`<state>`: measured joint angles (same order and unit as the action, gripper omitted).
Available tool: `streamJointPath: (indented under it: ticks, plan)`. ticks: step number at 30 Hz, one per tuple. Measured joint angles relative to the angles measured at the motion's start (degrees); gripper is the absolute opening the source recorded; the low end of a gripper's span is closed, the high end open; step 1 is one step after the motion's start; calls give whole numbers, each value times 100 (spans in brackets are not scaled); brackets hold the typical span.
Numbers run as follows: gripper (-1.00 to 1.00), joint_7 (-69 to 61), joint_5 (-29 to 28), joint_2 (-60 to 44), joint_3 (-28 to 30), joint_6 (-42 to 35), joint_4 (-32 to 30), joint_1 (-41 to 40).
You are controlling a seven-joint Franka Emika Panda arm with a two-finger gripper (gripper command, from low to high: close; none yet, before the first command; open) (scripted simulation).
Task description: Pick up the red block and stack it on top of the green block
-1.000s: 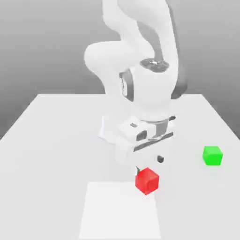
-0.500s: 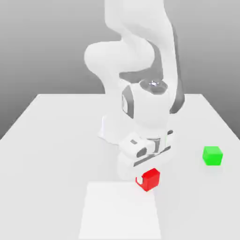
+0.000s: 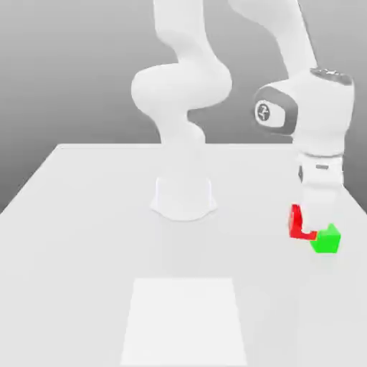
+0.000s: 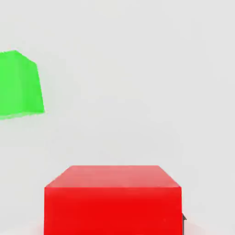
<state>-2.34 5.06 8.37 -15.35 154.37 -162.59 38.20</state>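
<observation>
Red block [image 3: 295,221] | clamped in hand [image 3: 310,231] | beside green block [image 3: 327,239], apart in hand view

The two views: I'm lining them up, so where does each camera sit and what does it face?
Exterior view: off the arm, facing across the white table at the arm's base, showing the arm and the gripper shut on the red block beside the green block.
Hand view: on the hand, looking at the table past the red block; a dark sliver of one of the fingers shows.
Shared: both blocks and the table.
</observation>
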Motion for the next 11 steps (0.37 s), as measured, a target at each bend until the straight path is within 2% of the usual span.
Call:
streamJointPath:
  ticks: [3,7,8,11]
  plan:
    - [-100,-346,-166,-352,-350,178,174,418]
    - [-100,97,-928,-1166,-278,876,245,470]
    - [100,230,-1117,-1335,-195,1029,253,519]
    - [100,230,-1117,-1335,-195,1028,253,518]
